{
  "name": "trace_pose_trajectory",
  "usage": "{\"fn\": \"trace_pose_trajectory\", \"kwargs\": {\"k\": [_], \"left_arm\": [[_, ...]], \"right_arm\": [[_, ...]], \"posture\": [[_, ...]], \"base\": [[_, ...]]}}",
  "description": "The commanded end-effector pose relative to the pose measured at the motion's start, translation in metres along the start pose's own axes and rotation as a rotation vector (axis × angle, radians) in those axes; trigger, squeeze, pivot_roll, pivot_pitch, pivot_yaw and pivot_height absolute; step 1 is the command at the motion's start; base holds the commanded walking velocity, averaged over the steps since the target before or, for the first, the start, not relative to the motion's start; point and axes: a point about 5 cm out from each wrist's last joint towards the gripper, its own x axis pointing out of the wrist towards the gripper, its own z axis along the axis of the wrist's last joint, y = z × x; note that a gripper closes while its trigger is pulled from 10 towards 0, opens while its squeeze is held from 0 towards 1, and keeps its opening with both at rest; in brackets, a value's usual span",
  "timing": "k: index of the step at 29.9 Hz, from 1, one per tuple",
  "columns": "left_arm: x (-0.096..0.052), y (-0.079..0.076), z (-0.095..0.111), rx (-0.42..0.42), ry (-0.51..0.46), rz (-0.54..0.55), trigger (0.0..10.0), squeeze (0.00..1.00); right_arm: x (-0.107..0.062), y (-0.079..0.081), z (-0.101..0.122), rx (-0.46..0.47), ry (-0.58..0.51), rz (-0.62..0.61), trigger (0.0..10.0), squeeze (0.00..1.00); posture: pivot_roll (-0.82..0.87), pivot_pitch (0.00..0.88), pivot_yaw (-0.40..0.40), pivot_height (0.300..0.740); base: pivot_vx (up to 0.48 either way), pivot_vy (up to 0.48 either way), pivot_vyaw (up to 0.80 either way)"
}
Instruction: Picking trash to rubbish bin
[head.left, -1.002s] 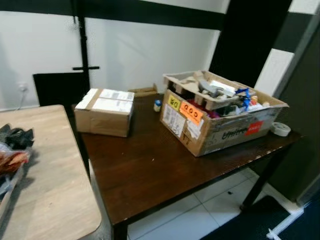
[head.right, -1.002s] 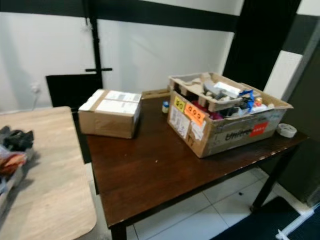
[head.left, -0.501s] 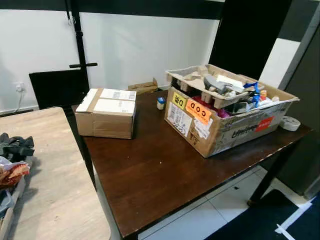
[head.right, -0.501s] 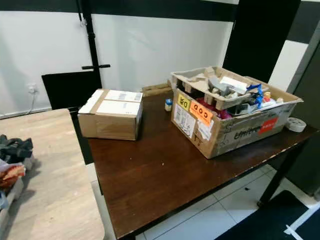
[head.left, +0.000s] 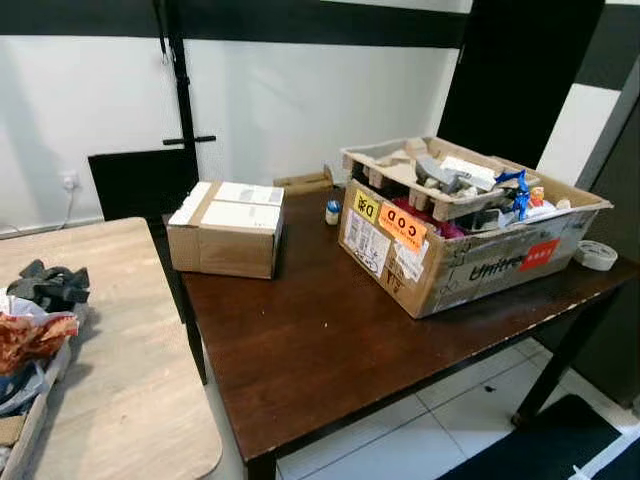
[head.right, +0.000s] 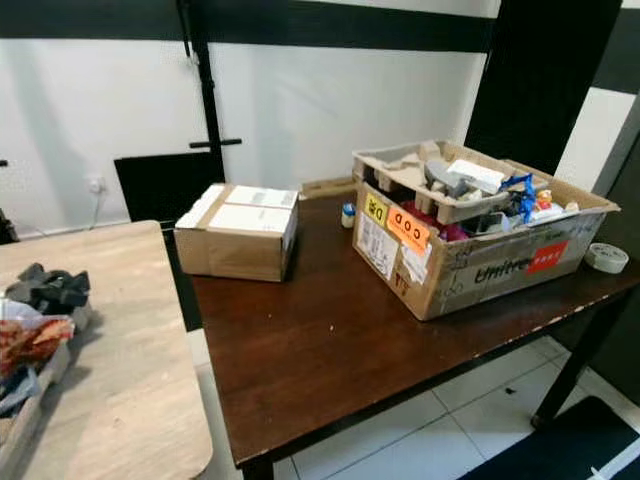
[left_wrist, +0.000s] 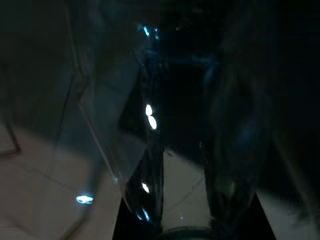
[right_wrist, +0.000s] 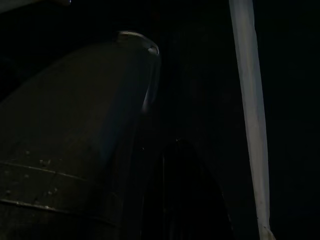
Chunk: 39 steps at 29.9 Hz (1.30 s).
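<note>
A white wall (head.left: 300, 110) with a black band along its top backed the scene, over a floor of pale glossy tiles (head.left: 400, 440). A dark brown wooden tabletop (head.left: 330, 340), smooth and faintly shiny, stood beside a lighter, grey-grained wooden tabletop (head.left: 120, 380) with a rounded corner. On the dark one sat a closed rectangular cardboard box (head.left: 226, 228) sealed with tape and white labels, and, well apart from it, a larger open cardboard carton (head.left: 470, 255) bearing yellow and orange stickers and a red label. The carton was heaped with clutter, including a moulded beige pulp tray (head.left: 420, 175). A small blue-capped bottle (head.left: 332, 212) stood just beside the carton, and a roll of white tape (head.left: 596, 254) lay near the table's right end. At the light tabletop's edge lay crumpled trash (head.left: 35, 335): a reddish wrapper, clear plastic, and black lumps. Both wrist views were very dark; I cannot tell whether either gripper's fingers were open or closed.
</note>
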Motion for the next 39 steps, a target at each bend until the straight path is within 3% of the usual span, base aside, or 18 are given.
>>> {"fn": "trace_pose_trajectory", "kwargs": {"k": [1, 3, 4, 6, 11, 15, 19, 24, 29, 34, 38, 39], "left_arm": [[0.000, -0.009, -0.018, 0.094, 0.077, -0.065, 10.0, 0.00], [-0.002, -0.005, -0.029, 0.258, 0.137, -0.103, 10.0, 0.00], [-0.002, -0.005, -0.029, 0.258, 0.137, -0.103, 10.0, 0.00], [-0.003, 0.002, -0.030, 0.359, 0.146, -0.100, 10.0, 0.00], [-0.003, 0.013, 0.011, 0.451, -0.084, 0.042, 10.0, 0.00], [-0.003, 0.013, 0.033, 0.434, -0.172, 0.099, 10.0, 0.00], [-0.013, 0.051, 0.019, 0.447, -0.211, 0.160, 10.0, 0.00], [-0.015, 0.047, 0.032, 0.422, -0.292, 0.107, 10.0, 0.00], [-0.016, 0.034, 0.053, 0.361, -0.395, 0.025, 10.0, 0.00], [-0.016, 0.026, 0.060, 0.288, -0.448, -0.032, 10.0, 0.00], [-0.017, 0.020, 0.063, 0.299, -0.468, -0.081, 10.0, 0.00], [-0.017, 0.016, 0.064, 0.351, -0.475, -0.125, 10.0, 0.00]], "right_arm": [[-0.001, -0.004, -0.009, -0.006, 0.038, -0.005, 10.0, 0.00], [-0.001, -0.005, -0.008, -0.015, 0.041, -0.006, 10.0, 0.00], [-0.001, -0.005, -0.008, -0.015, 0.041, -0.006, 10.0, 0.00], [0.000, -0.001, -0.016, -0.019, 0.050, 0.002, 10.0, 0.00], [-0.001, 0.001, -0.033, -0.029, 0.060, 0.012, 10.0, 0.00], [-0.001, 0.002, -0.033, -0.034, 0.050, 0.012, 10.0, 0.00], [-0.001, 0.002, -0.033, -0.043, 0.045, 0.012, 10.0, 0.00], [-0.001, 0.002, -0.033, -0.045, 0.043, 0.014, 10.0, 0.00], [-0.001, 0.003, -0.033, -0.046, 0.043, 0.015, 10.0, 0.00], [-0.001, 0.003, -0.033, -0.045, 0.042, 0.017, 10.0, 0.00], [0.000, 0.004, -0.033, -0.046, 0.043, 0.020, 10.0, 0.00], [0.000, 0.005, -0.032, -0.051, 0.044, 0.023, 10.0, 0.00]], "posture": [[-0.03, 0.141, -0.056, 0.740], [-0.03, 0.145, -0.057, 0.740], [-0.03, 0.145, -0.057, 0.740], [-0.02, 0.153, -0.062, 0.740], [-0.02, 0.155, -0.062, 0.740], [-0.02, 0.151, -0.058, 0.740], [-0.03, 0.149, -0.053, 0.740], [-0.03, 0.149, -0.053, 0.740], [-0.03, 0.148, -0.049, 0.740], [-0.03, 0.147, -0.048, 0.740], [-0.03, 0.149, -0.048, 0.740], [-0.03, 0.149, -0.048, 0.740]], "base": [[0.000, 0.000, 0.00], [0.000, 0.000, 0.00], [0.000, 0.000, 0.00], [0.000, 0.000, 0.00], [0.000, 0.000, 0.00], [0.000, 0.000, 0.00], [0.000, 0.000, 0.00], [0.000, 0.000, 0.00], [0.000, 0.000, 0.00], [0.000, 0.000, 0.00], [0.000, 0.000, 0.00], [0.000, 0.000, 0.00]]}}
